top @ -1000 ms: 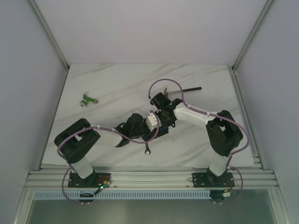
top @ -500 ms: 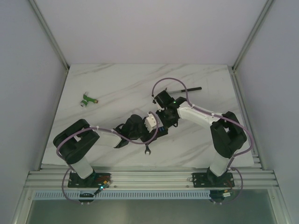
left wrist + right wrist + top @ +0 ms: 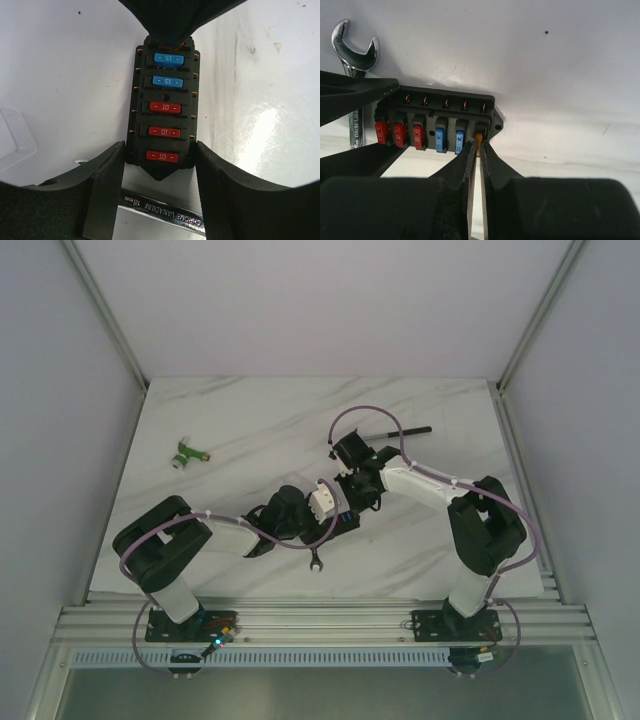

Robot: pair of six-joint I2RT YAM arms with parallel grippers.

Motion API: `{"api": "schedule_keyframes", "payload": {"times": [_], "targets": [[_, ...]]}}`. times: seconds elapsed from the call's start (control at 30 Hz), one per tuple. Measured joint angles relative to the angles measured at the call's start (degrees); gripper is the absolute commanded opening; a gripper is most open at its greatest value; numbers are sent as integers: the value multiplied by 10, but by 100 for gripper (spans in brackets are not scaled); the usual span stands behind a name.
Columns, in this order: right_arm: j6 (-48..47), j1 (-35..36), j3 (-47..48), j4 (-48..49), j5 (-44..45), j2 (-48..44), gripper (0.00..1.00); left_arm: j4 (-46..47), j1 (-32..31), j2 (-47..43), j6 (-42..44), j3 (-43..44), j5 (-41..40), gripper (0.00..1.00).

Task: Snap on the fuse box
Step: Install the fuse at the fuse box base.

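Observation:
The fuse box (image 3: 162,95) is a black block with two blue and three red fuses in a row, lying on the white table. My left gripper (image 3: 160,150) is closed on its near end, a finger pressing on each long side. In the right wrist view the fuse box (image 3: 435,107) shows side-on. There my right gripper (image 3: 479,145) is shut on a small orange fuse (image 3: 479,137) at the end slot beside the blue ones. Seen from above, both grippers meet at mid-table and hide part of the box. A corner of the clear cover (image 3: 12,137) lies to the left.
A chrome wrench (image 3: 160,207) lies under my left gripper, its open end (image 3: 316,562) pointing to the near edge. A green-and-white connector (image 3: 187,453) sits at the far left. A thin black tool (image 3: 405,430) lies at the back right.
The right arm's wrist and elbow have shifted slightly to the right. The left arm has barely moved and still holds the box.

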Motion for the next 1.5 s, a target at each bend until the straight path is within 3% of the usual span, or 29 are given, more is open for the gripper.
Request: {"api": "schedule_keyframes", "payload": {"times": [0.2, 1.2, 1.5], "targets": [[5, -1, 0, 0, -2, 3, 0, 0, 0, 0, 0, 0, 0, 57], [-3, 9, 47, -49, 18, 61, 0, 0, 2, 2, -1, 0, 0, 53], [-10, 20, 54, -56, 32, 60, 0, 0, 2, 2, -2, 0, 1, 61]]}}
